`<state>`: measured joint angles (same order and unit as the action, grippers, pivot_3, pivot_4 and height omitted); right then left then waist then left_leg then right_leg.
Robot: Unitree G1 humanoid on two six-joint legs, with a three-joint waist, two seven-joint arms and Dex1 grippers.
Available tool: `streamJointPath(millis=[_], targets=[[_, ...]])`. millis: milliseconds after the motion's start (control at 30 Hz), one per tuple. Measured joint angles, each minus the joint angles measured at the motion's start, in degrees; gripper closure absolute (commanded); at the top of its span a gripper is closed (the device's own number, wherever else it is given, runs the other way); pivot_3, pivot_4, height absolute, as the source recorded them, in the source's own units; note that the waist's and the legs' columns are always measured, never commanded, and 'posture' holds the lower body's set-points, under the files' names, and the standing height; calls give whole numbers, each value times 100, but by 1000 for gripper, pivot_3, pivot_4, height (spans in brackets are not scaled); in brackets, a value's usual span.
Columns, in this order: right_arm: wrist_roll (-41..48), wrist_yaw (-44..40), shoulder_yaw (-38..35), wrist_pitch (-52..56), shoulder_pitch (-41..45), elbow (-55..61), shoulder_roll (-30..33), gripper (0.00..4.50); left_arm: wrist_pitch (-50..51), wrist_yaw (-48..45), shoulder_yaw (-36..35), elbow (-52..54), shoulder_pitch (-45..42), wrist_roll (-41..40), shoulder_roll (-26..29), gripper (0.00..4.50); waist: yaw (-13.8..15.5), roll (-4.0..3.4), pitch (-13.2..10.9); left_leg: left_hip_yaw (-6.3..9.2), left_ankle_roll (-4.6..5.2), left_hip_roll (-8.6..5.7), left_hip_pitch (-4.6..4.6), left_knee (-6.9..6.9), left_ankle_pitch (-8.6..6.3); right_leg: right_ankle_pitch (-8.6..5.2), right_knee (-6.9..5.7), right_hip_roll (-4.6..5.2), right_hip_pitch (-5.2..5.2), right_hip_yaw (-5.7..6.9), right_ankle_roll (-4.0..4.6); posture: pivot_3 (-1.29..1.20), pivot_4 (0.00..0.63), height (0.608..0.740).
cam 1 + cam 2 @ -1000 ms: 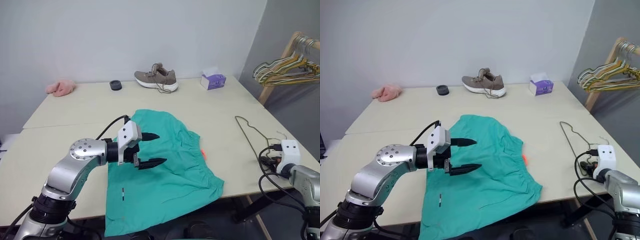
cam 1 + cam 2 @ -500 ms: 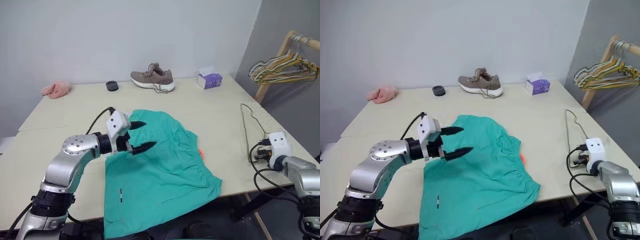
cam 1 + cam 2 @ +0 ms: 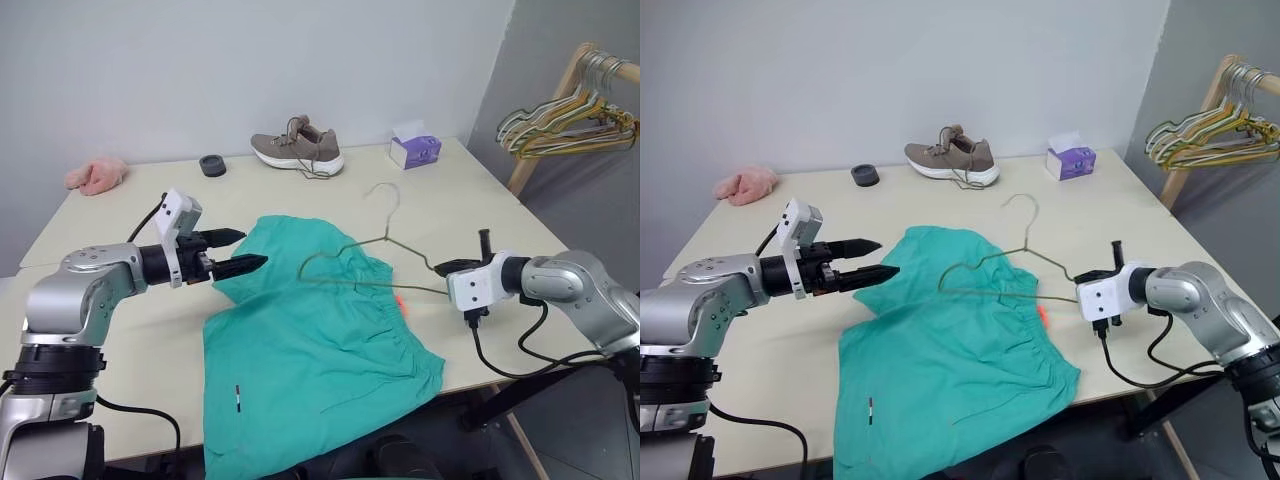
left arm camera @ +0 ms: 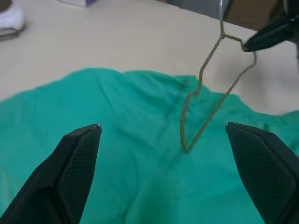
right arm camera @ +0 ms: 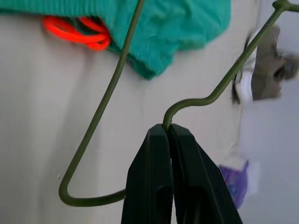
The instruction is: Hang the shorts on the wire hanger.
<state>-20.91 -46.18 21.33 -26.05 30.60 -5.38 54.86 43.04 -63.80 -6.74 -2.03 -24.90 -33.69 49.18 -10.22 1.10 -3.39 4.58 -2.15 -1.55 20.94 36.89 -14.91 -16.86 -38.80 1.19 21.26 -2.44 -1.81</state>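
Since a second ago the wire hanger (image 3: 370, 262) has come up off the bench (image 3: 450, 200) near its right edge and now hangs in the air over the shorts (image 3: 320, 350), carried there by the right pincer (image 5: 169, 135), whose two black fingers are pressed together on the wire at a notched shoulder. The hanger's hook stands up above the shorts' far edge, its long bottom wire runs low across the gathered waistband, and its far corner reaches out over the middle of the fabric. The left pincer (image 3: 238, 250) has drawn back toward the shorts' left edge and hovers there with its fingers spread wide and nothing between them, pointing across the fabric at the hanger. The shorts lie flat on the bench with the lower part drooping over the near edge; an orange drawstring (image 3: 403, 304) shows at the waistband, just below the wire. Beyond the shorts, toward the wall, sit a shoe (image 3: 296, 150), a tissue box (image 3: 414, 150), a small dark round thing (image 3: 211, 164) and a pink cloth (image 3: 95, 174). Well to the right of the shorts a bunch of hangers (image 3: 565, 128) hangs on a wooden rack.
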Motion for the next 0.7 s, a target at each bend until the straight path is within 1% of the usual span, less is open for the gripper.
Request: streamJointPath(millis=[100,200,433,533,700], targets=[[-86,-28,62,-482,259,-169,-137,4486,250,-308,188,356,213,-148,107,0,-13,1,0,1,0,3,-3,3,0,0,-9,0,-1,-2,2,-206,0,740],[-83,-149,124,-746,407,-215,-325,4486,273,-547,455,624,487,-130,219,0,-46,2,-1,1,0,6,-6,4,1,1,-16,-2,0,-3,4,-205,0,740],[132,-351,121,-852,505,-52,-629,4486,-50,-685,831,747,658,243,287,0,-84,1,-1,2,1,7,-9,8,1,6,-19,-4,-3,-2,13,-208,0,740],[201,-377,102,-843,506,101,-673,4500,-198,-697,927,747,697,357,285,624,-85,1,-1,3,1,8,-9,8,1,7,-19,-4,-3,-2,13,-208,0,740],[201,-379,21,-840,505,138,-673,4500,-334,-707,1037,770,758,458,250,2138,-86,1,-1,2,1,8,-9,8,1,12,-19,-4,-3,-2,22,-216,0,740]])
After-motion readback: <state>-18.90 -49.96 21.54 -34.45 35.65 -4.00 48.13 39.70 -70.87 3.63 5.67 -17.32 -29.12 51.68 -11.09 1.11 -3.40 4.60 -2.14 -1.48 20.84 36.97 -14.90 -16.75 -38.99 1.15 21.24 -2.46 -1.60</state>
